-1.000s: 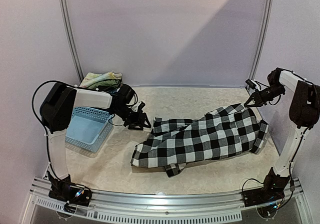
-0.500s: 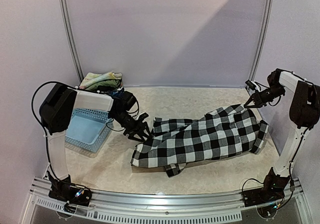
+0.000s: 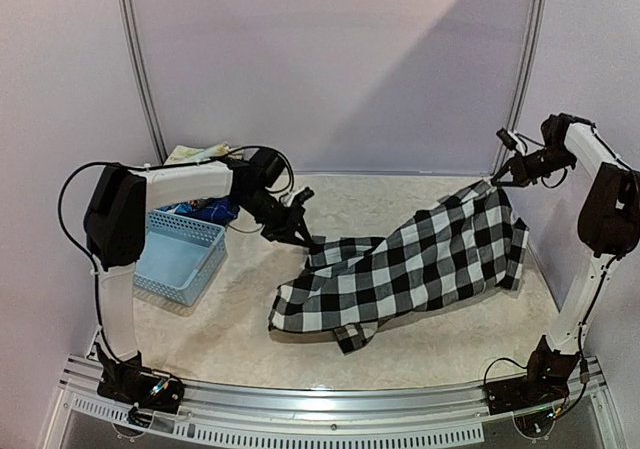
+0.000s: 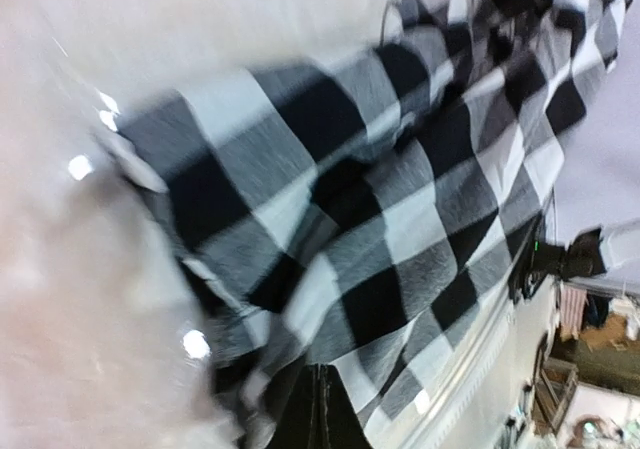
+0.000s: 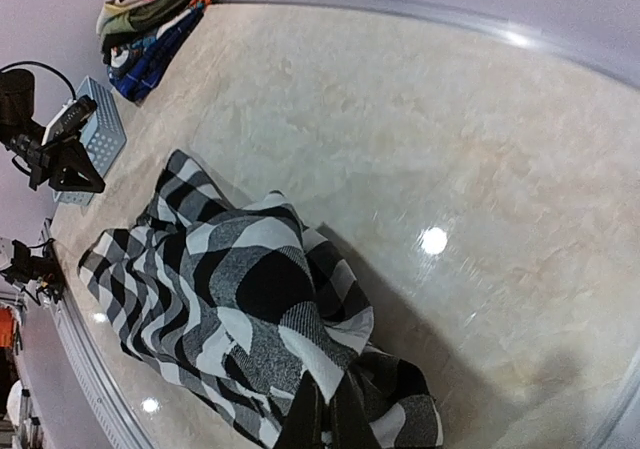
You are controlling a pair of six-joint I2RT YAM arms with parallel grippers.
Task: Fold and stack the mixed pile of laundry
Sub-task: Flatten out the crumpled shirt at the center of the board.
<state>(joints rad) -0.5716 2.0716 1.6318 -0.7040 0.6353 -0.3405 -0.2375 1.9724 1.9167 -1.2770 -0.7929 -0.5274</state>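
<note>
The black-and-white checked shirt (image 3: pixel 410 269) lies stretched across the table, with only its right end raised. My left gripper (image 3: pixel 303 234) is shut above the shirt's left edge. In the left wrist view its closed fingers (image 4: pixel 328 409) are above the checked cloth (image 4: pixel 350 189). My right gripper (image 3: pixel 497 180) is shut on the shirt's far right corner and holds it above the table. In the right wrist view the shirt (image 5: pixel 240 289) hangs down from that gripper (image 5: pixel 338 414). The other garments of the laundry pile (image 5: pixel 150 19) sit stacked at the back left corner.
A light blue perforated basket (image 3: pixel 175 259) stands at the left, under my left arm. A pale cloth (image 3: pixel 195 153) and a dark blue piece (image 3: pixel 205 210) lie behind it. The metal frame rail (image 3: pixel 330 409) runs along the near edge.
My left gripper rose from the shirt's left edge and shut. My right gripper rose, lifting the shirt's right corner.
</note>
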